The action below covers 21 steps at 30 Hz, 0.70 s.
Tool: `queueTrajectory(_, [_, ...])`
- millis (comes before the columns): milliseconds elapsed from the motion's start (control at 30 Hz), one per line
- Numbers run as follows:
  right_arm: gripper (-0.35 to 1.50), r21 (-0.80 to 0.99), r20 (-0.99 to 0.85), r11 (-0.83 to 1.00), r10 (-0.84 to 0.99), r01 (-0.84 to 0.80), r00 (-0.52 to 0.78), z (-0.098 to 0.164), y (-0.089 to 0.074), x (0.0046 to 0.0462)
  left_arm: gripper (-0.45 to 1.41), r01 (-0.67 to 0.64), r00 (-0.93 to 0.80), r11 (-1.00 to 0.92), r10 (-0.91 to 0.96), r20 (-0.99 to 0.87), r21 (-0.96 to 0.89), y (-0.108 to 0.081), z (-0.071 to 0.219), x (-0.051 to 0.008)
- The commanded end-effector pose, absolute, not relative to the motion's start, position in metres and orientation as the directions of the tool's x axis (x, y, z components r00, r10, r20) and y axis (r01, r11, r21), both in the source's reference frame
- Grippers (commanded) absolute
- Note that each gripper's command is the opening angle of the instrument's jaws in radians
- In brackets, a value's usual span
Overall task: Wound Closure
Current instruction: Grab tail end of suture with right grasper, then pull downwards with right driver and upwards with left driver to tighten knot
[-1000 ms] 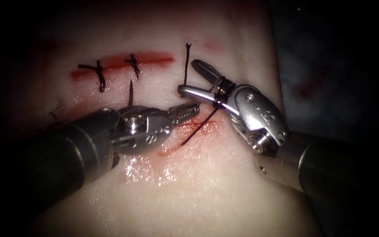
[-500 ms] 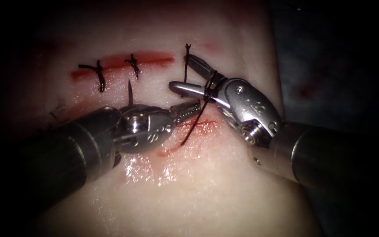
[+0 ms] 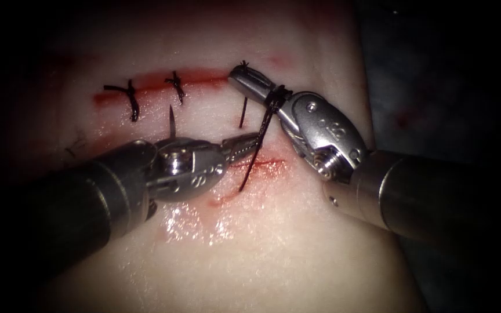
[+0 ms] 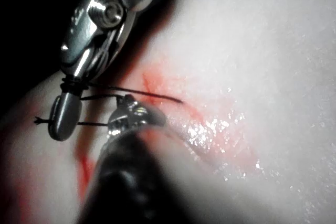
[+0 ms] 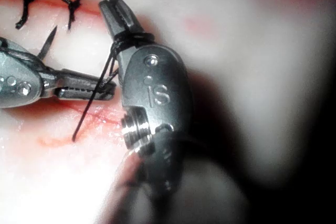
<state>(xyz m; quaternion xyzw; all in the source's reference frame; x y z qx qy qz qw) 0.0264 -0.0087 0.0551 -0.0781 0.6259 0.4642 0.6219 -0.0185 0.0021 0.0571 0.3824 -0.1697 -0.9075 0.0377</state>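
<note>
Steel right gripper (image 3: 244, 78) thread-wrapped (image 3: 271, 107), pinching thread's end, left gripper (image 3: 244, 144) pinching thread

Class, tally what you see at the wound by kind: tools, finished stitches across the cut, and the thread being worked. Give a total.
Tools: 2, left tool and right tool
Finished stitches: 2, first stitch and second stitch
Working thread: 1
Total: 5

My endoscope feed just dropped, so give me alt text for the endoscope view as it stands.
The right tool, jaws shut with thread looped around them, grips the short thread end at the cut's right end. The left tool, jaws shut, holds the thread's other strand just below. Two tied stitches cross the cut to the left.
</note>
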Motion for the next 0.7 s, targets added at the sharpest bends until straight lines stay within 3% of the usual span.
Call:
queueTrajectory(33, [-0.35, 0.473, -0.859, 0.573, 0.468, -0.669, -0.207, 0.0556, -0.0089, 0.0272, -0.45, -0.062, -0.703, -0.938, -0.201, -0.682, 0.341, 0.0025, 0.0575, -0.0188])
queueTrajectory(700, [-0.35, 0.306, -0.944, 0.693, 0.31, -0.653, -0.114, 0.0545, -0.0152, 0.0284, -0.45, -0.069, -0.716, -0.933, -0.2, -0.669, 0.353, 0.0026, 0.0567, -0.0143])
